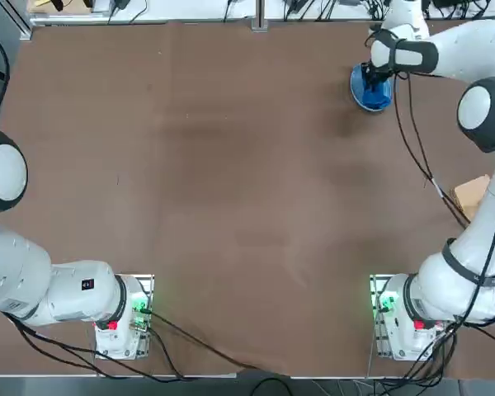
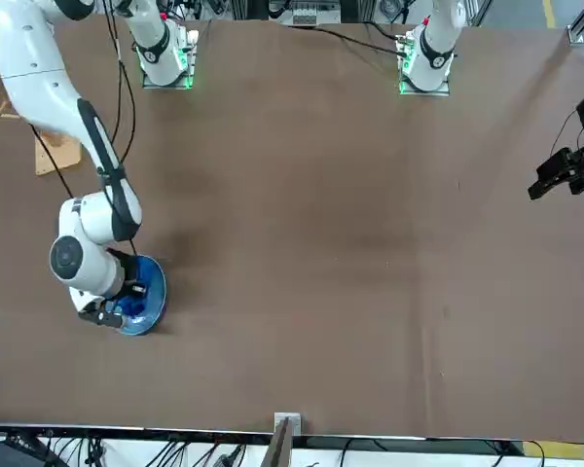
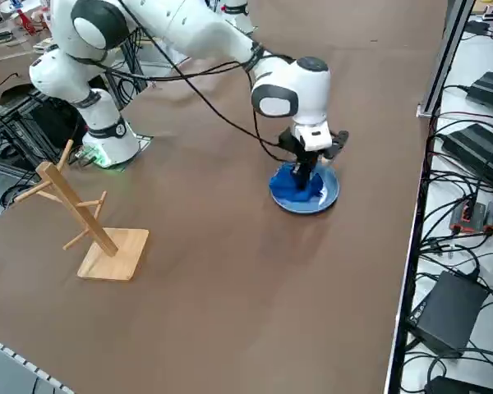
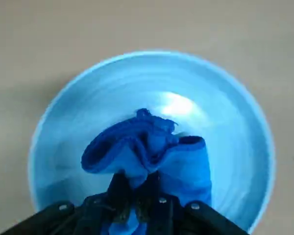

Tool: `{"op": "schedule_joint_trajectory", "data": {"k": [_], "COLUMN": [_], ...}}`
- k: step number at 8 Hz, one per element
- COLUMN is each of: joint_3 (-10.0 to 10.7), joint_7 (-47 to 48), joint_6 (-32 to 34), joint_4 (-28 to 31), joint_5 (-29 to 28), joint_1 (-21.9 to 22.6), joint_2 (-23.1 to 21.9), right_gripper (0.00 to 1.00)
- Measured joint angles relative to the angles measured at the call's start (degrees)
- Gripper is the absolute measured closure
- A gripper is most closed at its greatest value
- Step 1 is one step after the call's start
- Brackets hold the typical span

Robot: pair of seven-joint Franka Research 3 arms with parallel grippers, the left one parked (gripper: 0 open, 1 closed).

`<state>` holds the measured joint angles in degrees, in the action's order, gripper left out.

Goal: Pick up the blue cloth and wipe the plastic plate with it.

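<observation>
A: Where does the right gripper [image 4: 137, 196] stand just now?

B: Right over the plastic plate [image 4: 225, 127], pointing down into it. Its fingers are pinched shut on the blue cloth [image 4: 147, 147], which bunches out below the tips and rests on the dish's floor, about at its middle.

A: So the cloth is in hand and on the plate. What could spoil the wipe from here?

B: Mostly the plate itself. It looks light and smooth, and nothing holds it to the brown table [image 3: 230, 312] (the other arm is parked far off). If the gripper presses hard and sweeps sideways, my guess is the dish slides along with the cloth instead of being rubbed.

A: And the rim?

B: A wide stroke could catch the raised rim around the gripper and tip or flip the plate. It also sits near the table's far edge, so a push outward might send it off.

A: The grip?

B: Only a fold of cloth is pinched; drag against the dish could tug it free.

A: Anything else close by?

B: No. The wooden rack [image 3: 86, 222] stands well apart, back toward the arm's base.
</observation>
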<state>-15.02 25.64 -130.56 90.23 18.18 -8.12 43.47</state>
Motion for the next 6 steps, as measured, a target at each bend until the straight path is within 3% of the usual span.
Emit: {"op": "schedule_joint_trajectory", "data": {"k": [3, 6], "joint_3": [0.0, 0.2], "joint_7": [1.3, -5.3], "joint_6": [-0.4, -3.8], "joint_4": [-1.1, -4.5], "joint_5": [-0.1, -0.1], "joint_1": [1.1, -1.6], "joint_2": [0.5, 2.9], "right_gripper": [0.93, 0.93]}}
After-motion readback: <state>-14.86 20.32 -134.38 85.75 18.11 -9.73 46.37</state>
